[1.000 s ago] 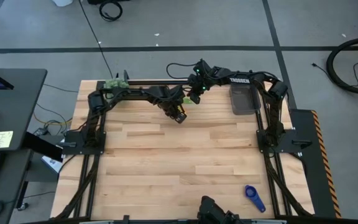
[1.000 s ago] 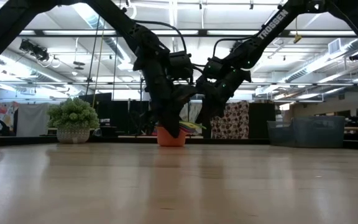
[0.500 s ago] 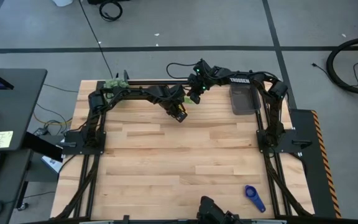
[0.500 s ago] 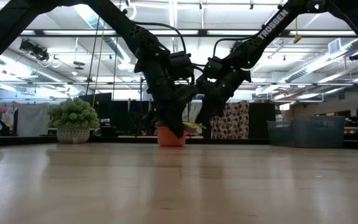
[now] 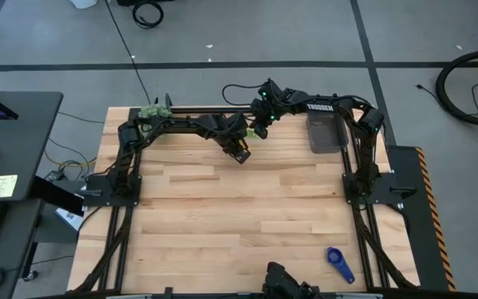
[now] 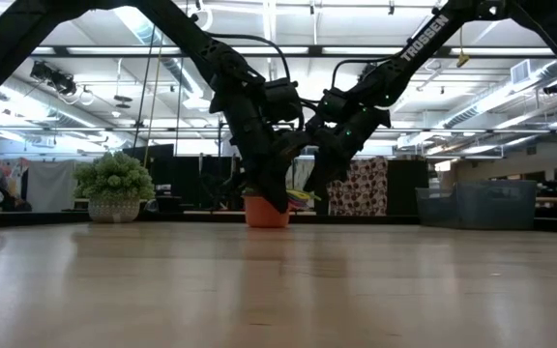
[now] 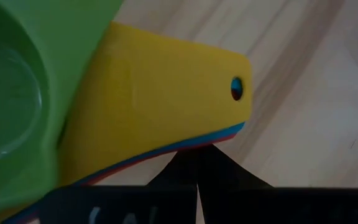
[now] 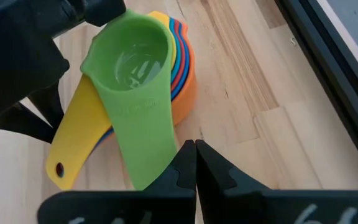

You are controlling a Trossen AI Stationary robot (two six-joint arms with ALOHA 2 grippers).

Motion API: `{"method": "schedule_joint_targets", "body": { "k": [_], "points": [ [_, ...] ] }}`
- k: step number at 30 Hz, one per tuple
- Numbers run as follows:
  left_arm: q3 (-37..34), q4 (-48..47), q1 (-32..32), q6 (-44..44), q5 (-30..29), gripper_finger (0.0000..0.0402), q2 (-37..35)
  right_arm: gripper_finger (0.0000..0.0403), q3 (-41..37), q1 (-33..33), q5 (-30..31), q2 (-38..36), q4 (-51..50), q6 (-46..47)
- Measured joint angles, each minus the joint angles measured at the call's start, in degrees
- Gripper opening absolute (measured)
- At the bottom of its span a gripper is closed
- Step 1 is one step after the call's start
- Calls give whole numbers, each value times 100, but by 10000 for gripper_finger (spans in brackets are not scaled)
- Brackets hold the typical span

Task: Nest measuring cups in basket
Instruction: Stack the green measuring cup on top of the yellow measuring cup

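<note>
Waiting alone at the table's near right edge, a dark blue measuring cup (image 5: 338,263) lies well apart from the rest of the set. Farther back, near the far middle of the table, both arms meet over a nested stack of measuring cups (image 8: 166,68), orange at the bottom and the green cup (image 8: 132,93) on top, its handle fanned off to one side of the yellow handle (image 7: 166,99) below it. The left gripper (image 5: 239,154) hangs just beside the stack, its fingers (image 7: 197,171) pressed together with nothing between them; the right gripper (image 8: 194,163) sits at the green handle's end, fingers likewise closed and empty. The basket (image 5: 326,133) stands at the far right, apart from the stack and seemingly empty. The stacking step looks nearly done: next, a gripper would likely need to open and fetch the dark blue cup, then the stack must go into the basket
</note>
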Motion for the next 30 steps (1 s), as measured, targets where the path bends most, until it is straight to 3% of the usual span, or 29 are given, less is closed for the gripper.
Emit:
{"method": "schedule_joint_targets", "body": {
  "k": [30],
  "points": [
    [0,138,162,4,-107,0,0,2,0,188,-237,0,-140,-32]
  ]
}}
